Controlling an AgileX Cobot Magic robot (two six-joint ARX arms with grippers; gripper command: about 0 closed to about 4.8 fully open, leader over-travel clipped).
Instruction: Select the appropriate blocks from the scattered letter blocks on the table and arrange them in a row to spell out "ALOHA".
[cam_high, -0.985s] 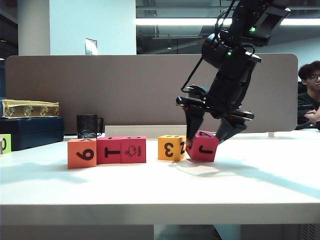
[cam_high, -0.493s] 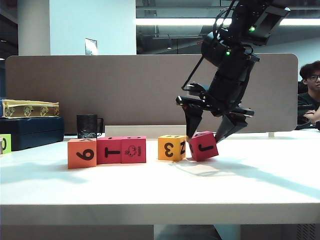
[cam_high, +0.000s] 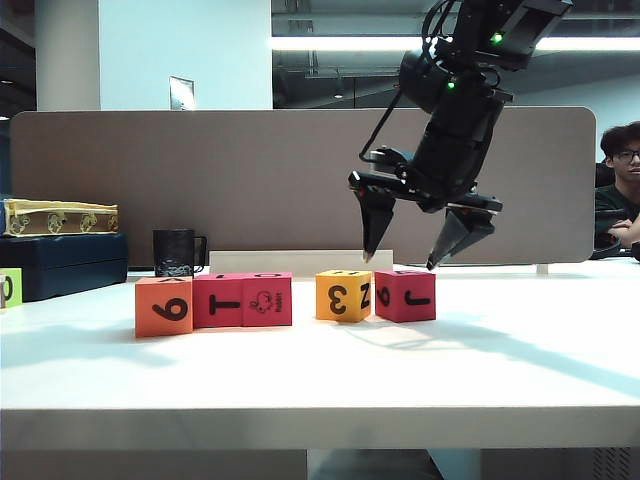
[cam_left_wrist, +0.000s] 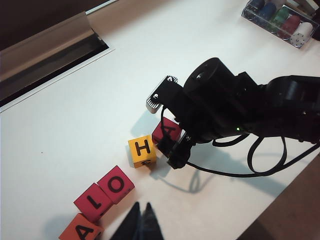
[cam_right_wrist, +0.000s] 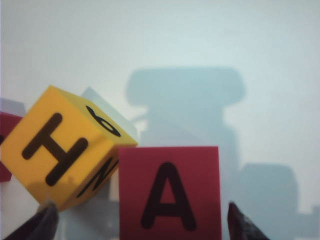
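Five letter blocks sit in a row on the white table. The right gripper hangs just above the red end block, at its 12 o'clock, fingers spread wide and holding nothing. The left gripper waits high above the table, fingers pressed together.

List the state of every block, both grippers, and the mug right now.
Orange A block: on the table, row's end.
Red L block: touching the A block.
Red O block: touching the L block.
Yellow H block: apart from O, turned askew.
Red A block: flat, released, beside H.
Right gripper: open, above the red A block.
Left gripper: shut, empty.
Black mug: upright.
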